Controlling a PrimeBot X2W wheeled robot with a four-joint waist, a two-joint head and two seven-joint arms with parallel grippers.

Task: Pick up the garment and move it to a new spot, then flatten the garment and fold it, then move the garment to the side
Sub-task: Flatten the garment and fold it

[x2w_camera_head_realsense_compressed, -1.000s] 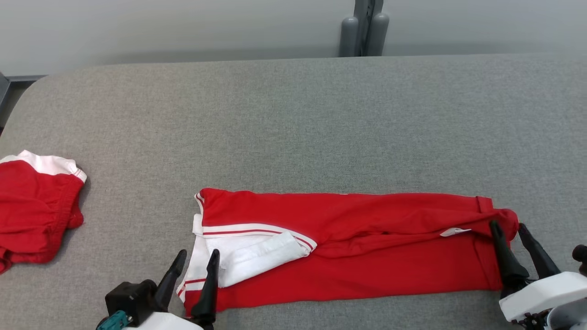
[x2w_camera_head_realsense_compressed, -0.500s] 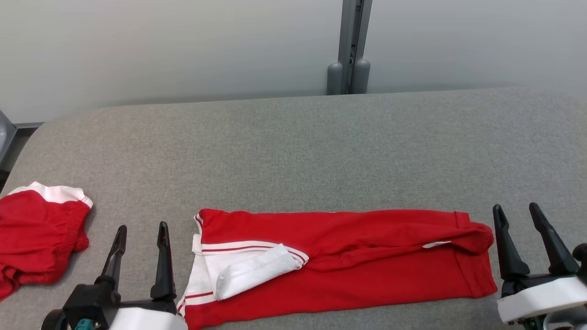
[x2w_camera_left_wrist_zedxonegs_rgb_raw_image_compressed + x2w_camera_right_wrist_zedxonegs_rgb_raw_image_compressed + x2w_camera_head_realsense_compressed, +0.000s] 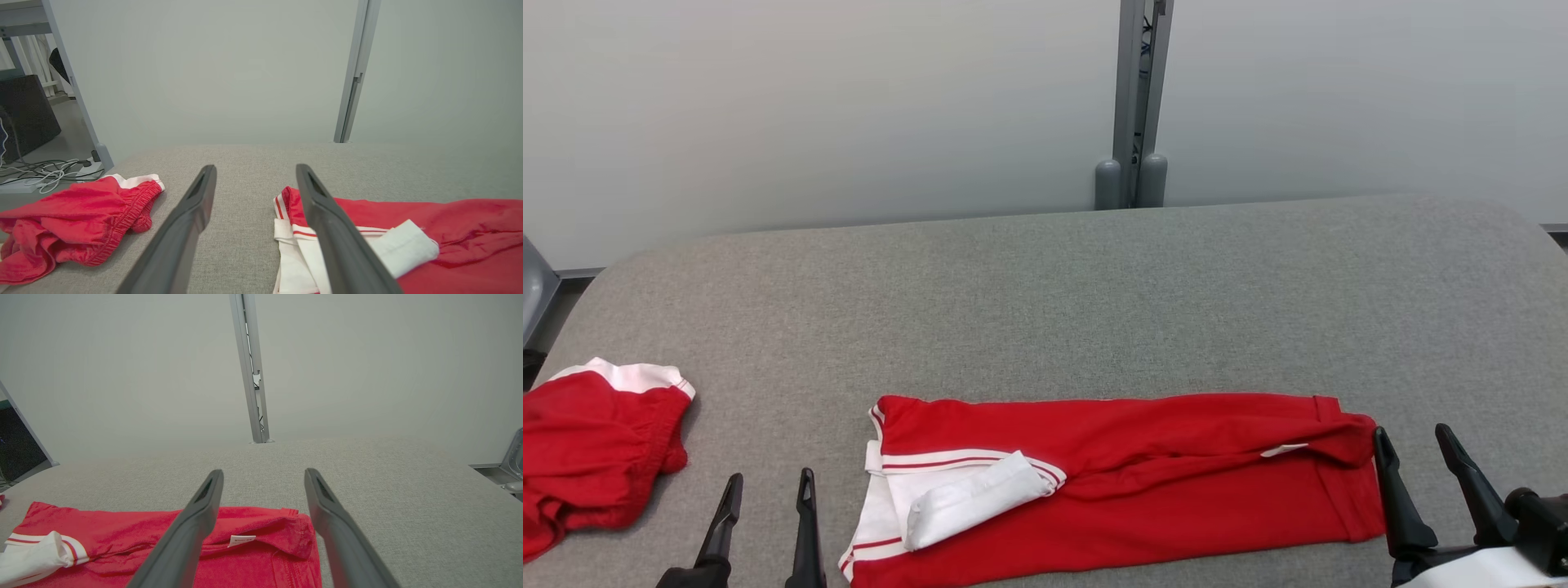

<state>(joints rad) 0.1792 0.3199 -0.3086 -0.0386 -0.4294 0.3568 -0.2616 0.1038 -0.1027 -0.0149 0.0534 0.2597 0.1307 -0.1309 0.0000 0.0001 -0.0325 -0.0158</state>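
Both pincers are drawing back from where they were a second ago, off the two ends of the red shirt point(image 3: 1143, 490). The head camera is tilting up too, so the shirt itself is not shifting. My left gripper point(image 3: 770, 482) is now hanging just off the shirt's white-trimmed end, fingers spread wide and carrying nothing. My right gripper point(image 3: 1411, 433) is hovering beside the hem end, equally spread and empty. I cannot tell whether its inner finger is brushing the cloth.

The shirt is lying folded into a long band on the grey padded table point(image 3: 1045, 310), with a white sleeve point(image 3: 968, 498) turned up on it and a label point(image 3: 1282, 449) poking out. Crumpled red shorts point(image 3: 588, 457) are sitting well beyond its trimmed end.

I am judging the cloth light, limp and prone to unfolding, so I am planning to pinch through all layers at both end corners together.
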